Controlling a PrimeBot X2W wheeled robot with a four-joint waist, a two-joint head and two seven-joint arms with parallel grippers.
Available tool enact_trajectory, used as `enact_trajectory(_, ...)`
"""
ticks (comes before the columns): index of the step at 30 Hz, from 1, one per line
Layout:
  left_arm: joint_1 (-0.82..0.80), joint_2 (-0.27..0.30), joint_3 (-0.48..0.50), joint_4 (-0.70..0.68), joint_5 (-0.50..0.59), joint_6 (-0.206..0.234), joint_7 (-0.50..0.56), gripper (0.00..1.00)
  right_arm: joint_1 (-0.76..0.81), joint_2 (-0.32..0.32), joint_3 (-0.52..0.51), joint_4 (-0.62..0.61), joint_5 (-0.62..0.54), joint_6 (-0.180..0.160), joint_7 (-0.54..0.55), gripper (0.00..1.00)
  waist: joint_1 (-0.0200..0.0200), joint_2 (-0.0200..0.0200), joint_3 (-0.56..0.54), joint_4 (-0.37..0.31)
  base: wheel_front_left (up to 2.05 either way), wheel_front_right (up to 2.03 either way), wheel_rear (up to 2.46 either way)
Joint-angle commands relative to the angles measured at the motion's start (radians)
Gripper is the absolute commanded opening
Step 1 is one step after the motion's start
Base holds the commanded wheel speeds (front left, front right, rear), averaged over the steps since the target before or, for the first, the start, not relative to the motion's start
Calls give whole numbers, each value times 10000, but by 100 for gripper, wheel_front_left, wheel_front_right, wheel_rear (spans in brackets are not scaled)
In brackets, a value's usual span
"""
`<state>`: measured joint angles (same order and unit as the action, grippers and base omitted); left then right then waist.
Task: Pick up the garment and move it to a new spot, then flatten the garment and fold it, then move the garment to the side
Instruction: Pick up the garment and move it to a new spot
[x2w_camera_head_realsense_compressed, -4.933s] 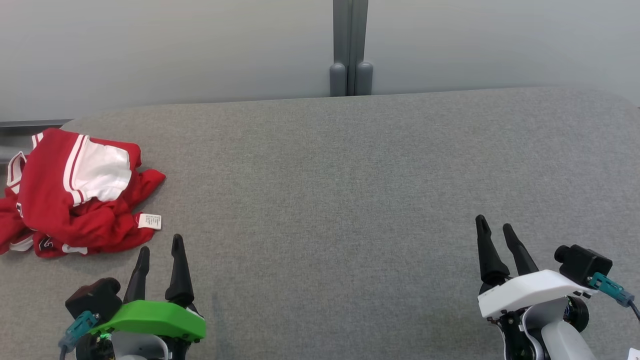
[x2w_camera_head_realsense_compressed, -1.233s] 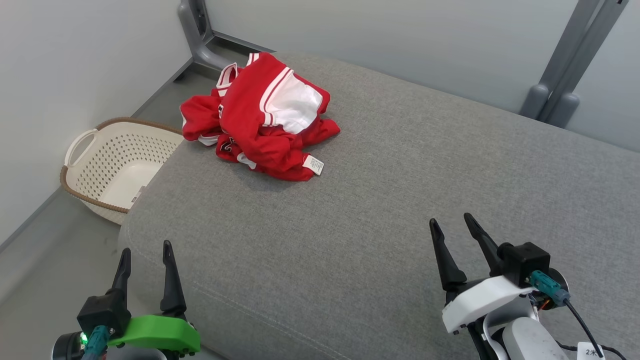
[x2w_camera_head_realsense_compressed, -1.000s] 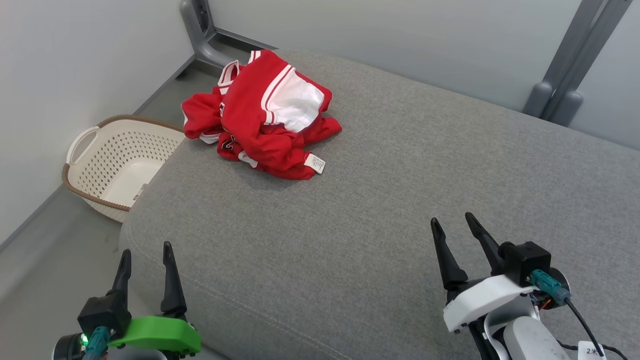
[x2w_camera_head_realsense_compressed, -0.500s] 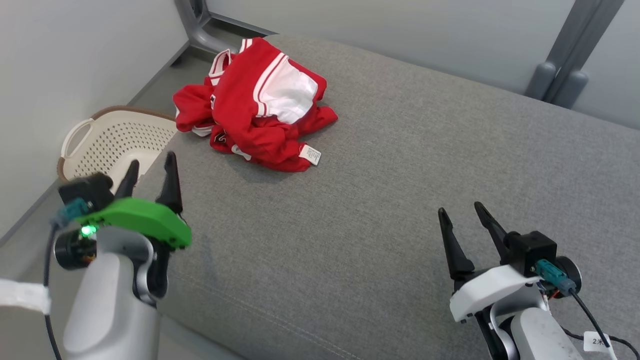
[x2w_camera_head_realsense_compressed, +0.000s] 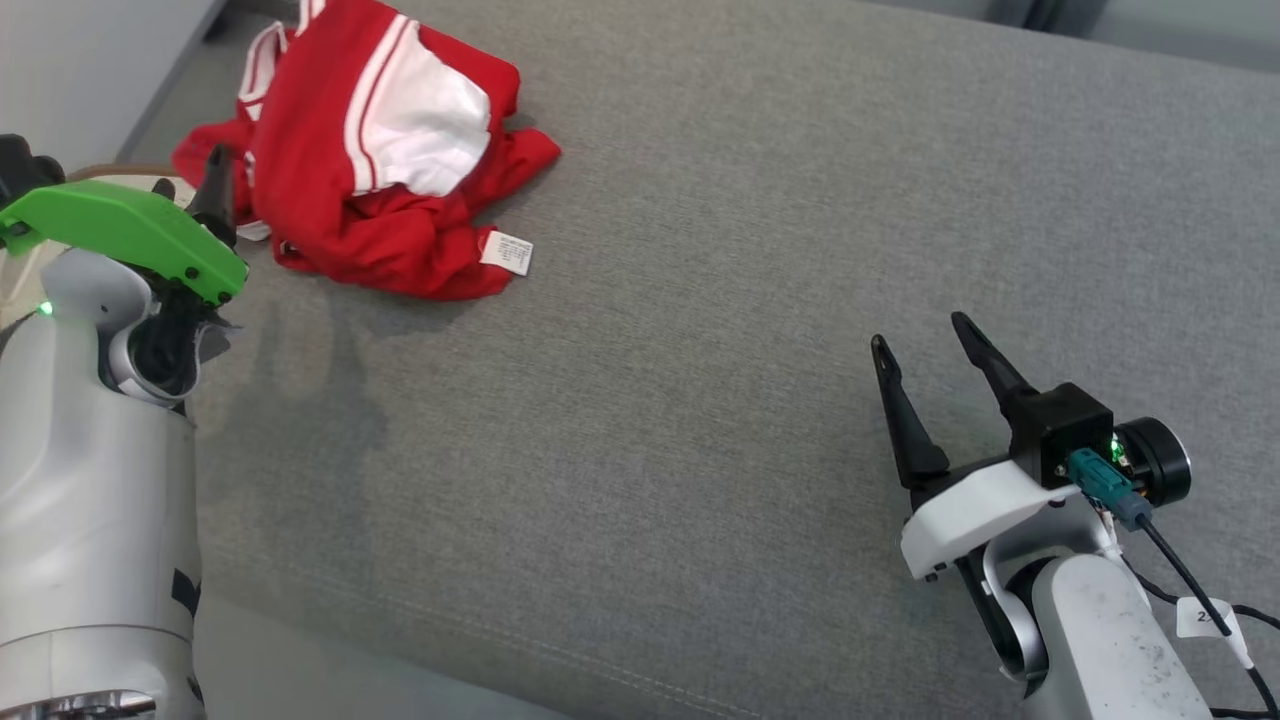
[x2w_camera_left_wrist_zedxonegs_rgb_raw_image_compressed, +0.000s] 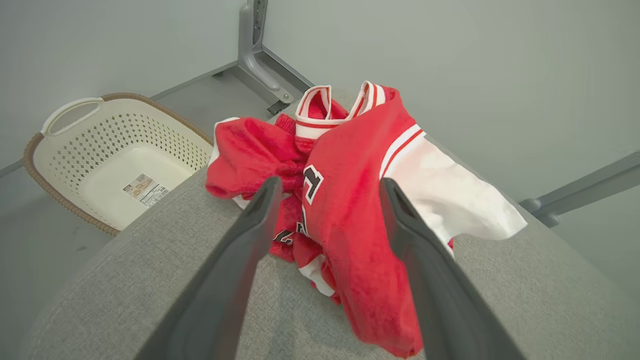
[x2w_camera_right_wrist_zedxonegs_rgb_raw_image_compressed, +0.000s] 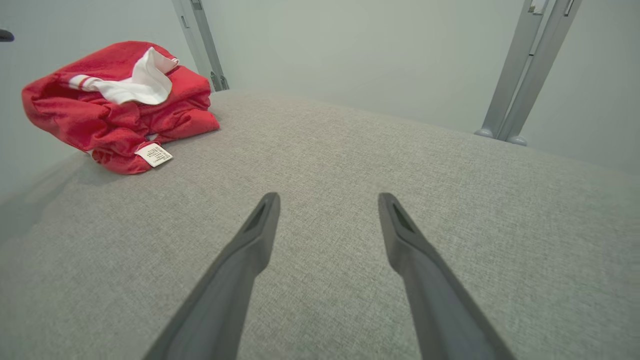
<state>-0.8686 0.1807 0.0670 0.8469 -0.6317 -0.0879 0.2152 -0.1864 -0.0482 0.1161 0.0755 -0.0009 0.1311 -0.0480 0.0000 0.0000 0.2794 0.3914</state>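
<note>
While garment (x2w_camera_head_realsense_compressed: 370, 160) lies crumpled at far-left corner of cushion (x2w_camera_head_realsense_compressed: 700, 300), my left gripper (x2w_camera_left_wrist_zedxonegs_rgb_raw_image_compressed: 330, 184) faces it, jaws wide — right gripper (x2w_camera_head_realsense_compressed: 918, 329) open too, empty. Soft, light, floppy — I'd pinch bunched red fold nearest me.

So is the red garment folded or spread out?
Neither: the garment lies crumpled in a heap on the grey cushion, layers bunched, white tag poking out.

Grey cushion (x2w_camera_head_realsense_compressed: 720, 330), pale wall (x2w_camera_left_wrist_zedxonegs_rgb_raw_image_compressed: 450, 60).
White perforated basket (x2w_camera_left_wrist_zedxonegs_rgb_raw_image_compressed: 80, 155) on floor (x2w_camera_left_wrist_zedxonegs_rgb_raw_image_compressed: 30, 250) beside cushion's corner; grey post (x2w_camera_right_wrist_zedxonegs_rgb_raw_image_compressed: 532, 70) behind.
</note>
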Motion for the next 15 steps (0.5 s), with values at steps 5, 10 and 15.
enact_trajectory(5, -582, 347, -153, 754, 85, -14, 228, 100, 91, -38, -108, -439, -168, -6, 158, 100, 0, 0, 1294, -1232, 0, 0, 0)
enact_trajectory(10, -729, 429, -284, 1456, 185, 216, 457, 100, 188, -35, -130, -579, -143, -6, 157, 100, 0, 0, 1299, -1359, 0, 0, 0)
enact_trajectory(15, -767, 464, -512, 1945, 321, 247, 708, 0, 223, -35, -38, -432, 86, -6, 79, 100, 0, 0, 1067, -1452, 0, 0, 0)
